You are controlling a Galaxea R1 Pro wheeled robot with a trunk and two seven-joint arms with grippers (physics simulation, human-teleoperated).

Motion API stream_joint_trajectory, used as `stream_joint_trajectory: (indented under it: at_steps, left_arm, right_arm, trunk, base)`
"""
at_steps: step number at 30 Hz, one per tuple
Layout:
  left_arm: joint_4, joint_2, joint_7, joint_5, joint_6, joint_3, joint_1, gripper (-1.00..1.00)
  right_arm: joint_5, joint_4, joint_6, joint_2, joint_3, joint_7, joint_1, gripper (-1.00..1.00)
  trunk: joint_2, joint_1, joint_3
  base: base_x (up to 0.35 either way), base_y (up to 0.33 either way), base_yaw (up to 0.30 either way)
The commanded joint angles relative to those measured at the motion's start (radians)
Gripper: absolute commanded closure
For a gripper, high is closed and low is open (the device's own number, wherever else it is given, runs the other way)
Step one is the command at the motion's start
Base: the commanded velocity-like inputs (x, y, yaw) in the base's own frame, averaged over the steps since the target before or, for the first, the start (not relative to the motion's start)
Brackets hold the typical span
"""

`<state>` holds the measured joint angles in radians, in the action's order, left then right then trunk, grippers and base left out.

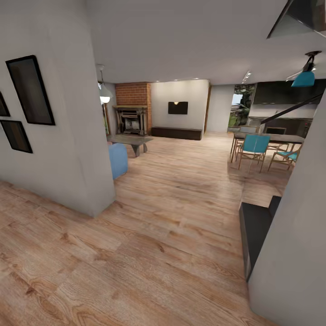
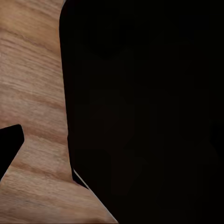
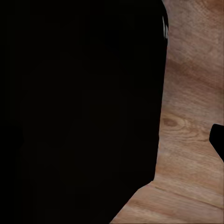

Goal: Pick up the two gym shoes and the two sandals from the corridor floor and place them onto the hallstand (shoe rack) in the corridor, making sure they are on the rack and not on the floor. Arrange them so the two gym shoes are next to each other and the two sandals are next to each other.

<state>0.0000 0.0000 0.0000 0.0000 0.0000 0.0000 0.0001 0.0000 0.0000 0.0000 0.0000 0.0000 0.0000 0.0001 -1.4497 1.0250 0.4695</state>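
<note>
The gym shoes, the sandals and the hallstand are out of view. The light brown wood-plank corridor floor stretches ahead toward a living room. In the left wrist view a large black part of the robot covers most of the picture, with floor beside it and a small dark piece at the edge. The right wrist view is alike: a black mass, floor and a dark tip at the edge. Whether the jaws are open or shut cannot be told.
A grey wall corner with black-framed pictures stands at the left. A dark low cabinet sits against a grey wall at the right. Farther off are a blue seat, a coffee table, teal dining chairs and a brick fireplace.
</note>
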Motion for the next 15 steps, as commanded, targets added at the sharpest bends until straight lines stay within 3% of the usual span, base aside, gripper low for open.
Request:
stream_joint_trajectory:
  at_steps: [1, 6, 9, 15]
  left_arm:
    - [-0.006, 0.006, -0.006, 0.006, -0.006, 0.006, -0.006, -1.00]
    - [-0.034, 0.006, -0.006, 0.011, -0.034, 0.019, -0.035, -1.00]
    - [-0.051, -0.002, -0.005, 0.007, -0.051, 0.008, -0.022, -1.00]
    - [-0.016, -0.007, -0.005, 0.005, -0.017, -0.002, 0.011, -1.00]
  right_arm:
    - [0.002, -0.006, -0.006, -0.006, -0.005, -0.006, -0.006, -1.00]
    - [0.000, -0.034, -0.034, -0.027, -0.003, -0.004, -0.035, -1.00]
    - [-0.001, -0.051, -0.051, -0.010, -0.002, -0.003, -0.047, -1.00]
    - [0.001, -0.066, -0.017, 0.023, -0.003, 0.000, -0.081, -1.00]
  trunk:
    - [0.000, 0.000, 0.000]
    - [0.000, 0.000, 0.000]
    - [0.000, 0.000, 0.000]
    - [0.000, 0.000, 0.000]
  base:
    - [0.000, 0.000, 0.000]
    - [0.000, 0.000, 0.000]
    - [0.000, 0.000, 0.000]
    - [0.000, 0.000, 0.000]
